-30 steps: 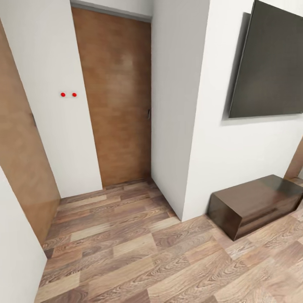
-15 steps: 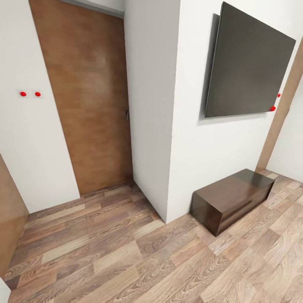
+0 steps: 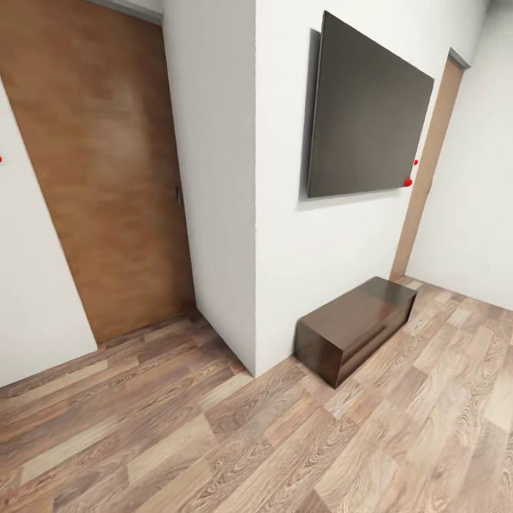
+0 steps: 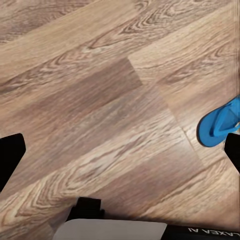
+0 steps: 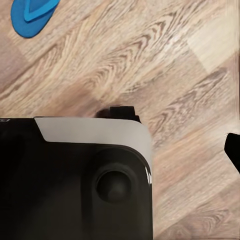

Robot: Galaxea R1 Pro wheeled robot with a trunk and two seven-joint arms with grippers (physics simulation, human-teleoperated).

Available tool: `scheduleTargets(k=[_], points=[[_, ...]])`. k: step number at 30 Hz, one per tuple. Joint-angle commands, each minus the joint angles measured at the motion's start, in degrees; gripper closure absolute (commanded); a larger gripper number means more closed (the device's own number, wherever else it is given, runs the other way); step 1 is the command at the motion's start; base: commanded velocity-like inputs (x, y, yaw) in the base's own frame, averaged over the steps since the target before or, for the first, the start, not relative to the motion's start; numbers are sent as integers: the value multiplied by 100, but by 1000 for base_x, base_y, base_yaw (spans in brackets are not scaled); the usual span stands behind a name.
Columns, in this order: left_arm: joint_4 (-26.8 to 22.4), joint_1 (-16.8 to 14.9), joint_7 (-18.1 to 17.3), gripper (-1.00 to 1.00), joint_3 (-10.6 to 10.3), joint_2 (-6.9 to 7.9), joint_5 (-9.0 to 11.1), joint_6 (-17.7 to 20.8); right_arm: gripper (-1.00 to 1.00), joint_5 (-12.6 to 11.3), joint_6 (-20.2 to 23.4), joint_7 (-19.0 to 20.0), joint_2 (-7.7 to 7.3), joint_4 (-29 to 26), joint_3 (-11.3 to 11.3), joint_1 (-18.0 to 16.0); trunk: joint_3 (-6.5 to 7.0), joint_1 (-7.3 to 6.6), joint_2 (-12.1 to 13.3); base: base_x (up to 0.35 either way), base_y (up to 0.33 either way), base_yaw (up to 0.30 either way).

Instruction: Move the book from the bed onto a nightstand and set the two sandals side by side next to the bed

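Note:
A bright blue sandal (image 4: pixel 220 125) lies on the wood-plank floor (image 4: pixel 100 100) in the left wrist view, beside one fingertip of my left gripper (image 4: pixel 122 157). That gripper is open and holds nothing, with a black fingertip (image 4: pixel 10 157) at each side. In the right wrist view a blue sandal (image 5: pixel 32 15) lies on the floor past my own black and white base (image 5: pixel 90 165). I cannot tell whether it is the same sandal. My right gripper (image 5: pixel 120 150) shows one fingertip (image 5: pixel 234 150) far out to the side, and it is open. The book, bed and nightstand are out of view.
The head view faces a white wall corner (image 3: pixel 255 214) with a brown door (image 3: pixel 100 178) on its left. A black wall screen (image 3: pixel 367 117) hangs above a long low dark cabinet (image 3: pixel 356 324). A second brown door (image 3: pixel 427 171) stands at the far right.
The head camera has swung to the right, so the whole picture has slid left. The low cabinet and screen now sit near the middle, and the far right door has come into view.

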Motion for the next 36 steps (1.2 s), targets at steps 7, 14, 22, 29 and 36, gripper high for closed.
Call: scheduleTargets(k=[7, 14, 22, 29, 36], points=[[-10, 4, -1, -100, 8, -4, 50, -4, -100, -4, -9, 3, 2, 2, -10, -4, -5, 0, -3, 0, 0, -300], [-10, 4, -1, -100, 8, -2, 50, -4, -100, -3, -9, 3, 3, 2, -9, -1, -5, 0, -3, 0, 0, -300], [-10, 4, -1, -100, 8, -1, 50, -4, -100, -4, -9, 3, 2, 4, -10, -2, -5, 0, -3, 0, 0, -300], [-10, 4, -1, -100, 8, -1, 50, -4, -100, -4, -9, 3, 2, 1, -10, -3, -5, 0, -3, 148, 23, -300], [-10, 4, -1, -100, 8, 0, 50, -4, -100, -4, -9, 3, 1, -2, -10, -3, -5, 0, -3, 207, 41, -300]])
